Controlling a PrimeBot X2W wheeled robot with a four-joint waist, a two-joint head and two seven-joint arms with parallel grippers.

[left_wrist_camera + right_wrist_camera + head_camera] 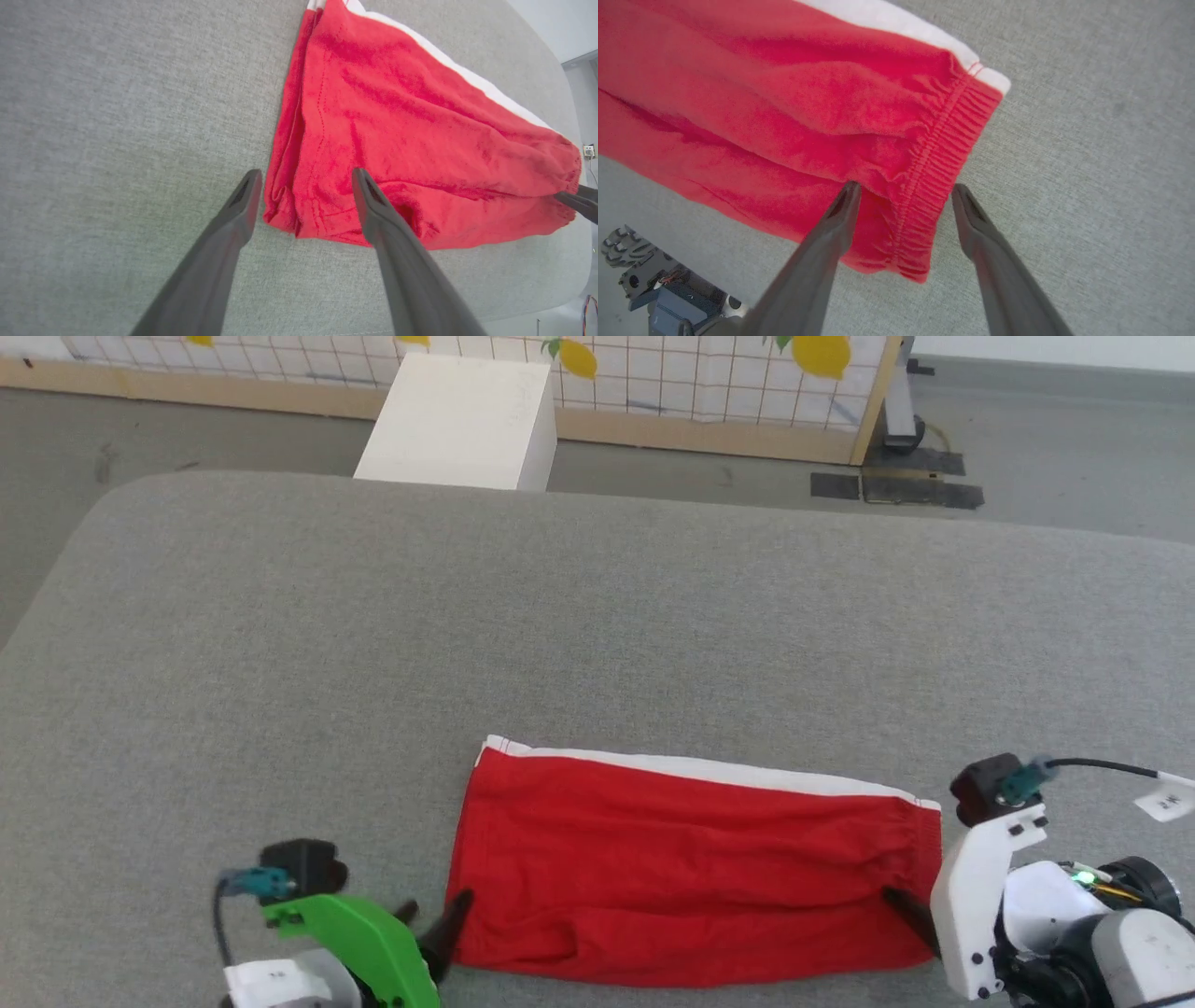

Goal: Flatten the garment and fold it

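Left gripper and right gripper, both spread wide and empty, straddle the near corners of red athletic shorts, lying mostly flat and apparently folded once lengthwise on grey cushion; crosswise fold judged outstanding.

Grey fabric-covered desk under the left claw; far ahead of it, white box, grey floor, lemon-print screen.

Grey fabric surface; red shorts folded flat, near front edge.
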